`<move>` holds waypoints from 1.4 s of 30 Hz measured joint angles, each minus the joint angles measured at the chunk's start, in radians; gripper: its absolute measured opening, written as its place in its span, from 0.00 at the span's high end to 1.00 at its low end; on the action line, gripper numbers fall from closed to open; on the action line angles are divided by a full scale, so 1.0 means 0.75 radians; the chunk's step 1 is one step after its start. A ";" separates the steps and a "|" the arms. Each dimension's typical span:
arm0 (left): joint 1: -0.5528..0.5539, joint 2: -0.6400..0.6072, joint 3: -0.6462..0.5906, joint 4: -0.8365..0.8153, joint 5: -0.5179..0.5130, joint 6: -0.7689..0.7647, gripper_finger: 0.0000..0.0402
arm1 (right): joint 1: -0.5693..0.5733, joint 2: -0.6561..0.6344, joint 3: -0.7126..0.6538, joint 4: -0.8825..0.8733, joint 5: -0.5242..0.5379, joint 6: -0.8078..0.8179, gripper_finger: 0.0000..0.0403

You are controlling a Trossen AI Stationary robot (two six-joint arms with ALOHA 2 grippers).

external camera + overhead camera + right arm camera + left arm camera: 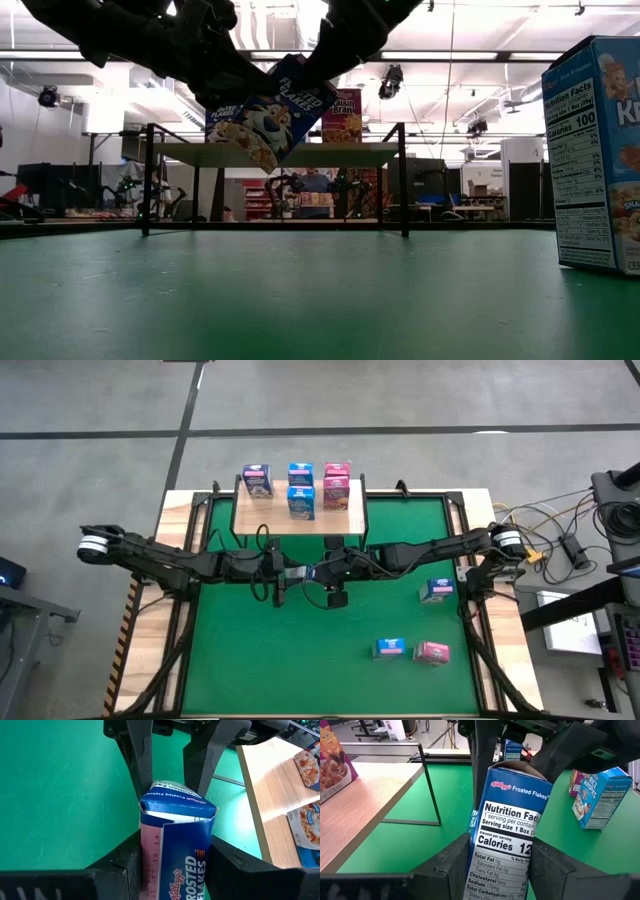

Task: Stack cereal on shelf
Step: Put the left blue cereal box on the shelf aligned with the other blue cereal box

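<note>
My left arm is reaching in from the left side of the table, and my left gripper (pixel 502 842) is hanging over the middle of the mat (pixel 260 650), just in front of the shelf (pixel 275 520). Its fingers are sitting partway apart and pressing on the two broad faces of a blue Frosted Flakes box (pixel 507 835). The box is hanging tilted, clear of the mat and about level with the shelf board.

My right gripper (pixel 174 839) is meeting it from the other side. Its fingers are also standing partway apart and clamping the other end of the same box. Both of my grippers are gripping this one box between them.

Five boxes are standing on the shelf behind. A white-purple box (pixel 257 480) is sitting at the left. Two blue boxes (pixel 300 488) are lined up in the middle, and two pink boxes (pixel 337 482) are lined up to the right of them.

Farther right, three boxes are lying on the mat. A blue one (pixel 437 590) is resting under my right arm. A blue one (pixel 389 648) and a pink one (pixel 432 652) are lying side by side nearer the front edge.
</note>
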 joint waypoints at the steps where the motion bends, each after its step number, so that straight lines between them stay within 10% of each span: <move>1: 0.000 0.000 0.000 0.000 0.000 0.000 0.62 | 0.000 0.000 0.000 0.001 0.000 0.000 0.61; 31: 0.001 -0.316 -0.002 -0.133 -0.022 0.165 0.66 | 0.002 -0.284 0.189 -0.415 -0.002 0.116 0.44; 42: 0.001 -0.632 -0.032 -0.301 -0.545 0.259 0.66 | 0.017 -0.514 -0.104 -0.224 -0.007 0.234 0.44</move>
